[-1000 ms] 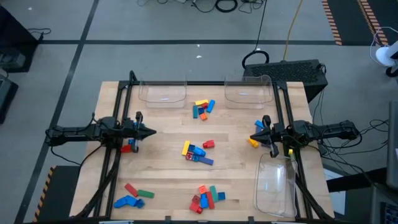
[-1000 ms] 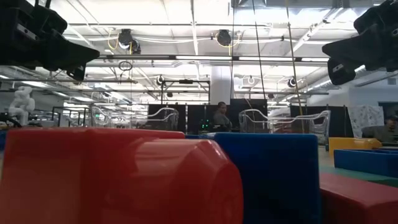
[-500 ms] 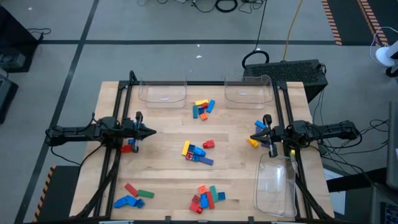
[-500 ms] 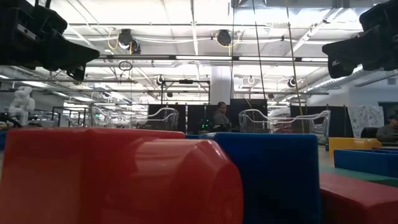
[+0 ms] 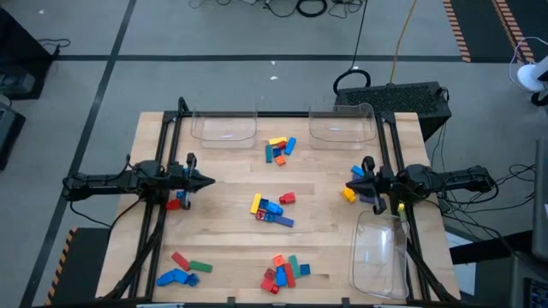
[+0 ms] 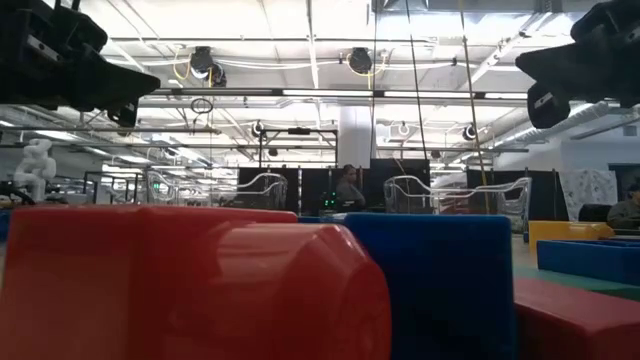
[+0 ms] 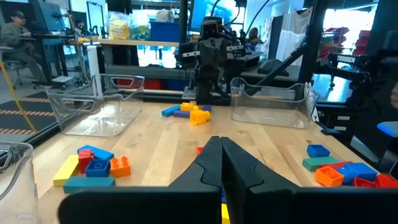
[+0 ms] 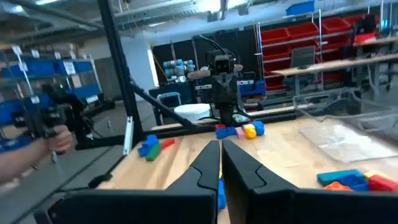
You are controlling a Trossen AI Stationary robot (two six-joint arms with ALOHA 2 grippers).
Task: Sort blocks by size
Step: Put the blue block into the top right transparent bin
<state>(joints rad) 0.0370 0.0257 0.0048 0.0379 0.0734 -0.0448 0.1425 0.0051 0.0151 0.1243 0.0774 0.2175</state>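
the work surface is a light wooden table (image 5: 231, 184) with a black frame, standing on a grey floor marked with dark lines. the blocks lie in separate clusters on it: one at 12 o'clock (image 5: 279, 149) between two clear trays, one at the centre (image 5: 271, 208), one at 6 o'clock (image 5: 285, 271), one at 7 o'clock (image 5: 182, 269), one of red, blue, pink and yellow blocks at 9 o'clock (image 5: 177, 202) and one of yellow, blue and purple blocks at 3 o'clock (image 5: 350, 194). a clear tray sits at 11 o'clock (image 5: 224, 128), a second at 1 o'clock (image 5: 342, 127), and a third at 4 o'clock (image 5: 381, 257). the left gripper (image 5: 208, 181) hangs at 9 o'clock, jaws pressed together with nothing between them, pointing toward the centre. the right gripper (image 5: 350, 187) hangs at 3 o'clock, jaws likewise together and empty, high above the blocks there. a black case (image 5: 402, 98) stands off the table beyond the 1 o'clock corner, with cables on the floor. the low view shows red (image 6: 190, 285) and blue (image 6: 440, 280) blocks close against the lens, and behind them a hall with ceiling lights and a seated person (image 6: 348, 188). the right wrist view shows red shelving (image 8: 311, 43) and a person's hand (image 8: 53, 140) at the picture's edge.
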